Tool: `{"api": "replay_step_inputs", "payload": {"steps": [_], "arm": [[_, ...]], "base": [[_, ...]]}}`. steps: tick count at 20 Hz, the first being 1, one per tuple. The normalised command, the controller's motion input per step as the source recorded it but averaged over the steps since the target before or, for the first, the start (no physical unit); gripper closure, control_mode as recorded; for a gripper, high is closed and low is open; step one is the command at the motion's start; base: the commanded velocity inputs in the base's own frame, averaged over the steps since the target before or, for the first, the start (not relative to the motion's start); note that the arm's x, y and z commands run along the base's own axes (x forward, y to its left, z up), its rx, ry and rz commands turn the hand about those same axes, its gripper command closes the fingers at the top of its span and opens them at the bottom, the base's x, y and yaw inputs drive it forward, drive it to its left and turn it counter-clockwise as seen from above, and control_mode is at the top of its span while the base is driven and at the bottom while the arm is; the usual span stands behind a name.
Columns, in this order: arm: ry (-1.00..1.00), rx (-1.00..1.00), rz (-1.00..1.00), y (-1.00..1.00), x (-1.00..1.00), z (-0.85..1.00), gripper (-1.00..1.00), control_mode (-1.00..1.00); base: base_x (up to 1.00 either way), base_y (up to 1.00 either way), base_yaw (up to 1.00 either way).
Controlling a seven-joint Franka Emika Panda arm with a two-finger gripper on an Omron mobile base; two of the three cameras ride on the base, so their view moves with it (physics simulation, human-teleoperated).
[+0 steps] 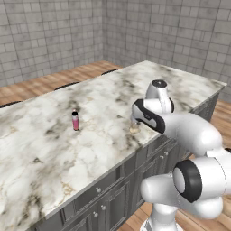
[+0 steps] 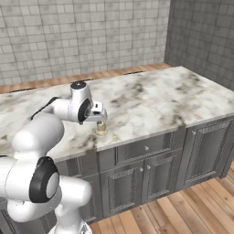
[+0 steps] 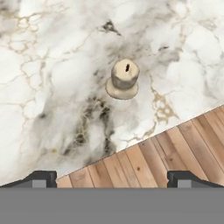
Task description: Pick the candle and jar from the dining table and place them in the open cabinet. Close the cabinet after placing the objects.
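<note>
Hand view | claw (image 3: pixel 112 177) open, above candle (image 3: pixel 123 79) | apparently near dining table (image 3: pixel 52 87) edge

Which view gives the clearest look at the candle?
The hand view: the candle stands in full on the dining table, seen from above. In the left base view it is half hidden behind the arm; the right base view shows it small, beneath the gripper.
</note>
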Motion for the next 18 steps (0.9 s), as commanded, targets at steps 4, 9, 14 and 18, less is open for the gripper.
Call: {"api": "replay_step_inputs", "payload": {"steps": [4,9,14,18], "arm": [[0.00,0.00,0.00,0.00,0.31,-0.20,-1.00,-1.00],[0.00,0.00,0.00,0.00,0.29,-0.23,-1.00,-1.00],[0.00,0.00,0.00,0.00,0.26,-0.22,-1.00,-1.00],[0.00,0.00,0.00,0.00,0.24,-0.18,-1.00,-1.00]], "base": [[0.00,0.00,0.00],[0.00,0.00,0.00],[0.00,0.00,0.00],[0.00,0.00,0.00]]}}
